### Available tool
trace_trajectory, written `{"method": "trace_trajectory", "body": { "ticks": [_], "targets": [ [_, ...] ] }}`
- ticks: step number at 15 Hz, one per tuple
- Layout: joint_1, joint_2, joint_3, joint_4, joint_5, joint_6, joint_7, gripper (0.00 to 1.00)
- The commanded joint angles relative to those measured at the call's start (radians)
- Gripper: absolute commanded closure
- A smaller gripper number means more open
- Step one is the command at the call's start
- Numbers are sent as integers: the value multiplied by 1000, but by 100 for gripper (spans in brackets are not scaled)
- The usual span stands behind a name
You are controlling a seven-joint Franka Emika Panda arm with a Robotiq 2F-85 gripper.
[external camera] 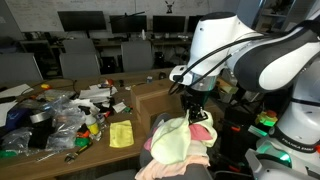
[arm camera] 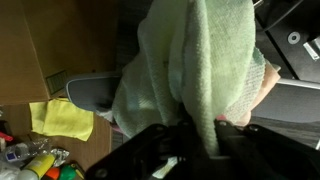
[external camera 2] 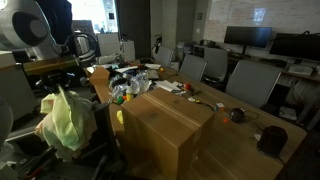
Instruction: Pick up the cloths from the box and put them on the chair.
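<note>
— Where is the cloth?
— A pale green cloth (external camera: 178, 140) hangs clenched in the end effector (external camera: 196, 108). It is beside the cardboard box (external camera 2: 170, 125), whose inside is hidden, and just above a pink cloth (external camera: 195, 160) on the chair (arm camera: 92, 95).
— What is nearby?
— A yellow cloth (external camera: 121, 133) lies at the edge of the surface (external camera: 100, 150), next to clutter.

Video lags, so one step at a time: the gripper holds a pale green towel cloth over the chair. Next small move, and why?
Probably open the gripper: the pale green towel cloth it grips hangs over the dark chair, its lower end at the pink cloth lying there.
</note>
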Motion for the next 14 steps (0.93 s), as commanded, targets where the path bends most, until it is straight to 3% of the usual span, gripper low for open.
{"method": "trace_trajectory", "body": {
  "ticks": [1, 14],
  "targets": [
    [2, 45, -11, 20, 68, 51, 12, 96],
    [-50, 207, 16, 40, 48, 110, 67, 96]
  ]
}}
